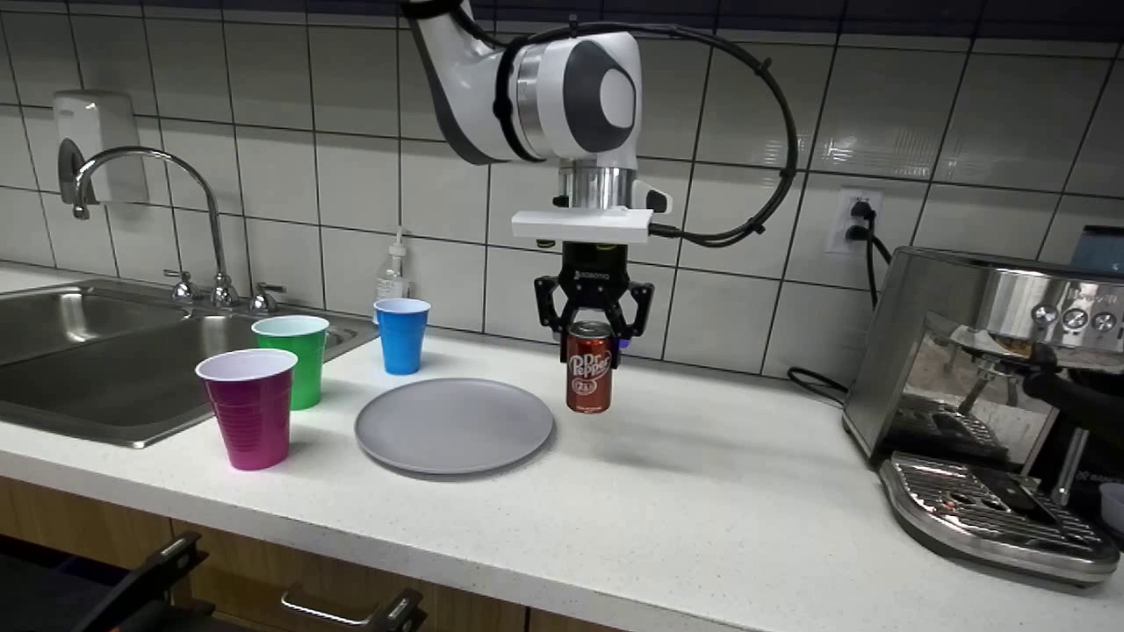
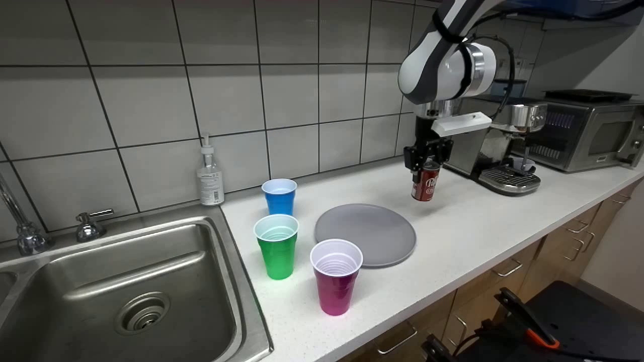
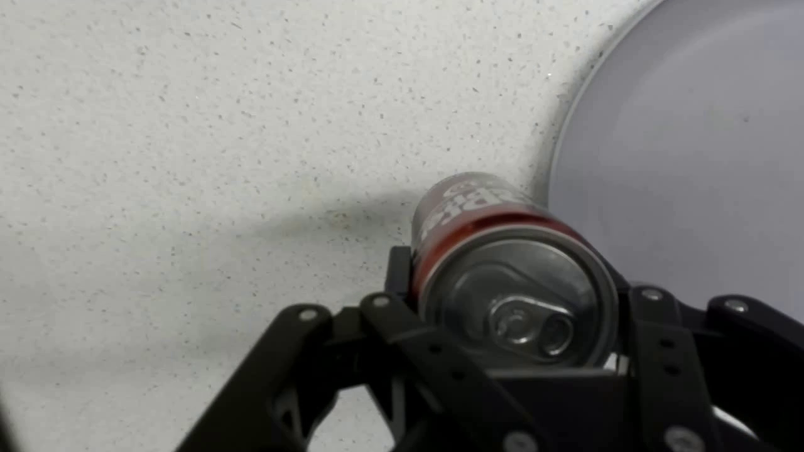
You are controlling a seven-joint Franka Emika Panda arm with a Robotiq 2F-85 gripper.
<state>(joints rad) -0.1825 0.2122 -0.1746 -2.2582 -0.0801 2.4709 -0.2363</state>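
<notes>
Robotiq gripper (image 1: 590,351) is clasping a red Dr Pepper can (image 1: 588,384), holding it nearly upright over the speckled countertop (image 1: 702,500), just beside a gray plate (image 1: 452,426).

1. Your arm (image 1: 544,96) slants down from the top in both exterior views.
2. Your wrist (image 1: 597,186) hangs vertical, claw (image 1: 590,357) pointing down.
3. Your fingers (image 3: 399,272) parted partway, gripping from two sides.
</notes>
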